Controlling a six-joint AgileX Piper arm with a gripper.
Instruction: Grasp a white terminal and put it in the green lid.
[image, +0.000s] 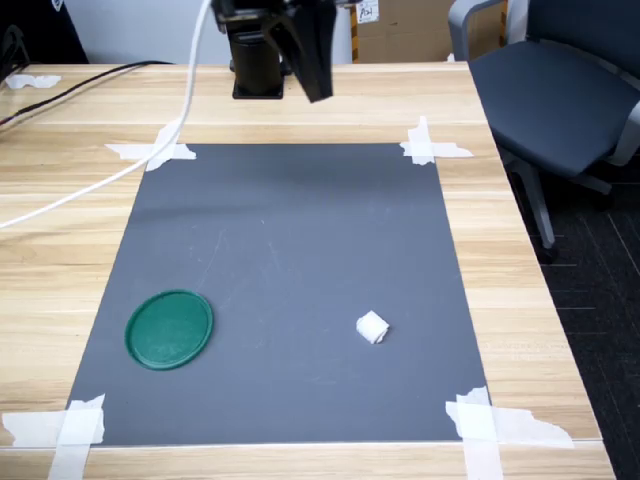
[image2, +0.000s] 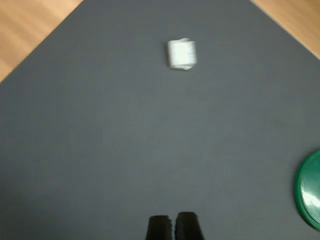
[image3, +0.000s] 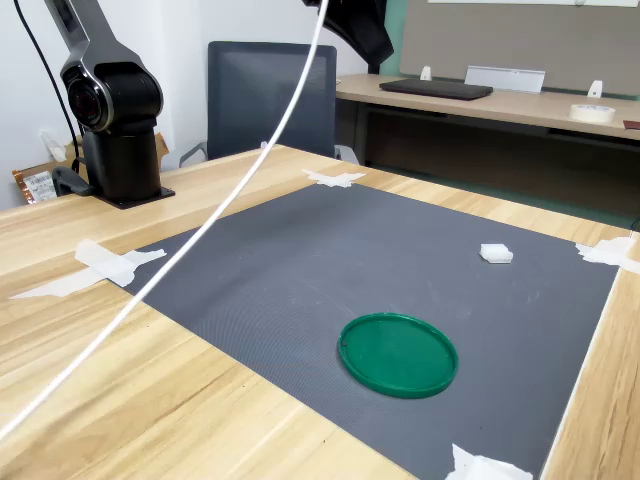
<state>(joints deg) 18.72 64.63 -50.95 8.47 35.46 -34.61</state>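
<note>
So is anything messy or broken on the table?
Nothing looks broken or spilled. The white terminal sits alone on the grey mat, apart from the green lid, which lies flat and empty. The tape at the mat's corners is a bit crooked and wrinkled, that's all.

Matt dark-grey mat (image: 300, 260) lies smooth on a pale wood-grain desk (image: 60, 200). Green lid (image3: 397, 354) looks like plastic with a slight sheen; white terminal (image: 372, 327) plastic too, dull.

Taped mat on a desk
A dark grey rectangular mat (image: 300, 270) fills the frame's centre on a light wooden table (image: 60, 200) (white tape strips (image: 430, 148) pin its corners).
</note>
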